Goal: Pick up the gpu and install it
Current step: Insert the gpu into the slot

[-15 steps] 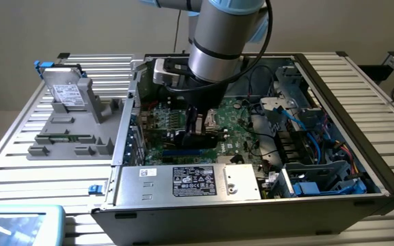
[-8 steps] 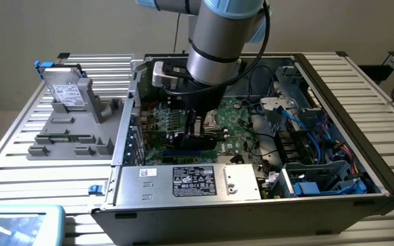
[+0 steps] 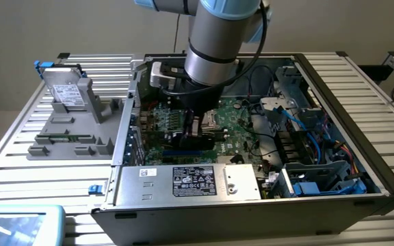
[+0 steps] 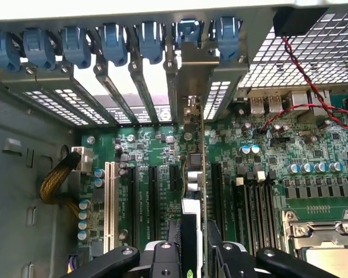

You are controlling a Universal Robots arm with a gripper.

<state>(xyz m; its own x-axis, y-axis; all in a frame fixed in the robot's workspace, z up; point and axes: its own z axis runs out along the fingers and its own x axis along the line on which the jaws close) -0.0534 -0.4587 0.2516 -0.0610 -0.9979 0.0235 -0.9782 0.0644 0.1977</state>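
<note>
Pincer grips gpu upright inside computer case.

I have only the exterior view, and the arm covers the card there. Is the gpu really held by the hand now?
Observer: Yes. In the wrist view the gpu stands on edge between the fingers of the hand, which press on it from both sides.
Operator: Where does its metal end point?
Observer: Its silver bracket sits at the rear slot openings, close by a blue latch.
Operator: Is it fully in its slot?
Observer: I cannot tell how deep it sits. It runs parallel to the empty white slot, apart from it.
</note>
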